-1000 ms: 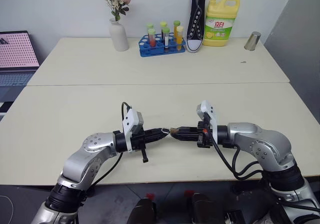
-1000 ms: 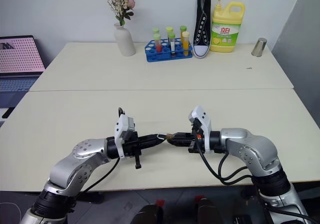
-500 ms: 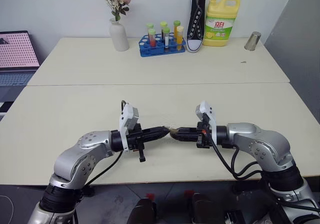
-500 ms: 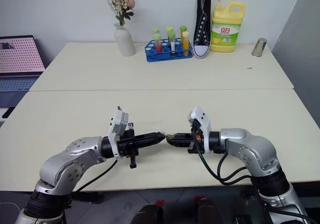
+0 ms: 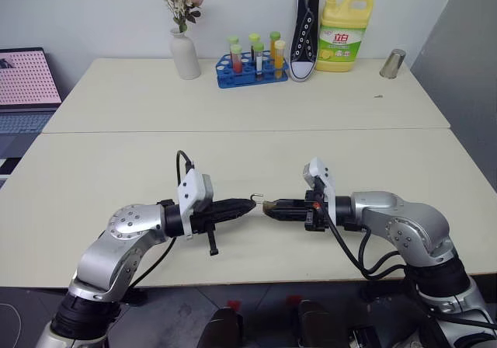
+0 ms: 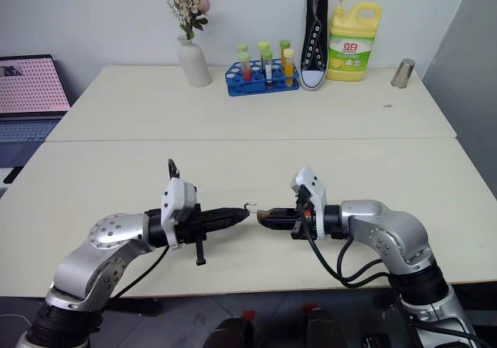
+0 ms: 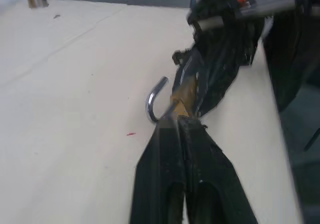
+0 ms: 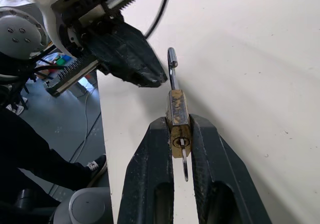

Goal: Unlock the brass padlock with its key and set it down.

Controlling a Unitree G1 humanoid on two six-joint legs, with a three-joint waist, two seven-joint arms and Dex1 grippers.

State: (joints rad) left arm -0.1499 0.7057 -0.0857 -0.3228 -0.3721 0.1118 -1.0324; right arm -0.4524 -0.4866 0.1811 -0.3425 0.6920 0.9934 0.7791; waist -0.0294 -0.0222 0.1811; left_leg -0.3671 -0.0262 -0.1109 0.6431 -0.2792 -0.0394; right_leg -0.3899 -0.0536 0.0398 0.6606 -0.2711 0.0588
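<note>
Tubes (image 5: 255,54) with coloured liquids stand in the blue rack (image 5: 250,76). Right end effector (image 8: 179,134) pinches the brass padlock (image 8: 177,118), key (image 8: 184,163) inserted. Left end effector (image 7: 179,125) looks pressed together.

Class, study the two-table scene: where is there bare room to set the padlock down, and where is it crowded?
Free: the near table on either side of the grippers, and the far table's middle in front of the test-tube rack. Crowded: the back edge, with vase, rack, shoe, detergent bottle and metal cup.
</note>
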